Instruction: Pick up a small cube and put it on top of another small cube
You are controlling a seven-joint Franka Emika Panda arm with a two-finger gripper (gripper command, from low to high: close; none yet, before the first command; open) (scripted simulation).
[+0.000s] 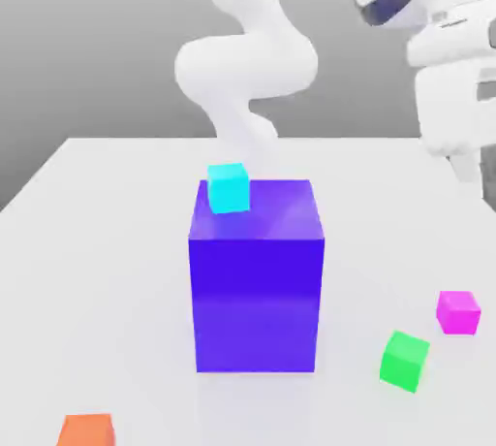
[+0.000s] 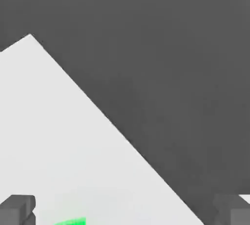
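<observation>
Magenta cube (image 1: 458, 313) on white table (image 1: 126, 270), claw (image 2: 125, 211) spread wide, no readable writing

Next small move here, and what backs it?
Probably shift the open pincer over the pink cube, staying high: its fingers stand wide apart with nothing between them, and the hand view catches part of the green cube, which sits beside the pink one.
</observation>
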